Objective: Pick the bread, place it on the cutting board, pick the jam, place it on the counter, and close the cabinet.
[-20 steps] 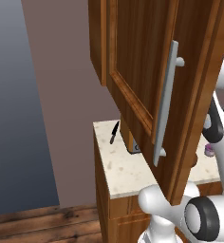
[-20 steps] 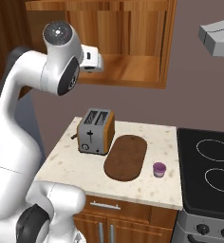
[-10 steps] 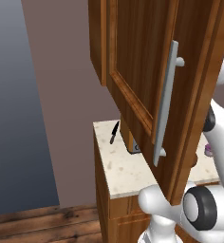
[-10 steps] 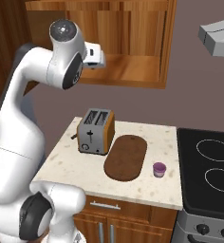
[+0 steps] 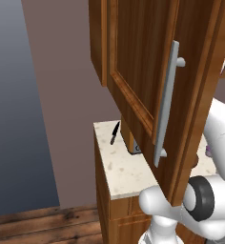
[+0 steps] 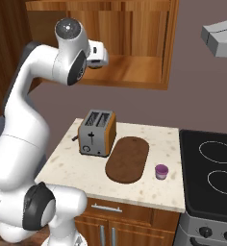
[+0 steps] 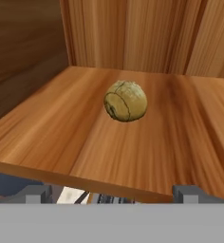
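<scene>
I am viewing the lumpy round golden bread [image 7: 126,100] sitting on the smooth-grained wooden cabinet [image 6: 134,67] shelf, just ahead of the gripper [image 7: 111,193], whose jaws are standing fully released, holding nothing.

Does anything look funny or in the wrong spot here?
Yes: a bread bun sits loose on a cabinet shelf, with the door swung wide open. The jam and cutting board look tidy.

I see a plain brown-grey wall [image 6: 197,91] behind everything. A grey hood [image 6: 221,38] sticks out high up, over a black stovetop [image 6: 211,173]. Low down there is a dark wooden floor [image 5: 38,224].
</scene>
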Tool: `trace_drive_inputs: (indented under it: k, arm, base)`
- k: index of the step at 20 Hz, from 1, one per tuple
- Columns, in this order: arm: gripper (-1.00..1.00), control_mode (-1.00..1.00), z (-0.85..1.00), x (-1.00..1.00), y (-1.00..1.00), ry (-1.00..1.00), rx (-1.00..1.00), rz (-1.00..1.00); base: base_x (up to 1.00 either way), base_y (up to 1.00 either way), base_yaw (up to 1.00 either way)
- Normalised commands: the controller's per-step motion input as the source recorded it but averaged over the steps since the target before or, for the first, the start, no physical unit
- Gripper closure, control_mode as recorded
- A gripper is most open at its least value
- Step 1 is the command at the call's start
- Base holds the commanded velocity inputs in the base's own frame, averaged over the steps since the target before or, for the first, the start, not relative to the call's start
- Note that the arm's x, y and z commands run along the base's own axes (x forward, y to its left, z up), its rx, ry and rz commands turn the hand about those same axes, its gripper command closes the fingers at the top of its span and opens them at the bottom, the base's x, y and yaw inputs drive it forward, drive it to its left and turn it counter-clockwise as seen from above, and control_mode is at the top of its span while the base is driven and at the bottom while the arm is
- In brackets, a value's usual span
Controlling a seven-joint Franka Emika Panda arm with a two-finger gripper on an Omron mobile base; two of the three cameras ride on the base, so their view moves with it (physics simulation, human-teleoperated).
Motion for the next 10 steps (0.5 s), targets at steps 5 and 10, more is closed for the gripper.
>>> trace_drive_inputs:
  k: [5,10]
  arm:
    - [-1.00,-1.00,0.00,0.20,0.02,0.00,0.00,0.00]
    - [-1.00,-1.00,0.00,0.20,0.02,0.00,0.00,0.00]
  base:
    - [0.00,0.00,0.00]
    - [0.00,0.00,0.00]
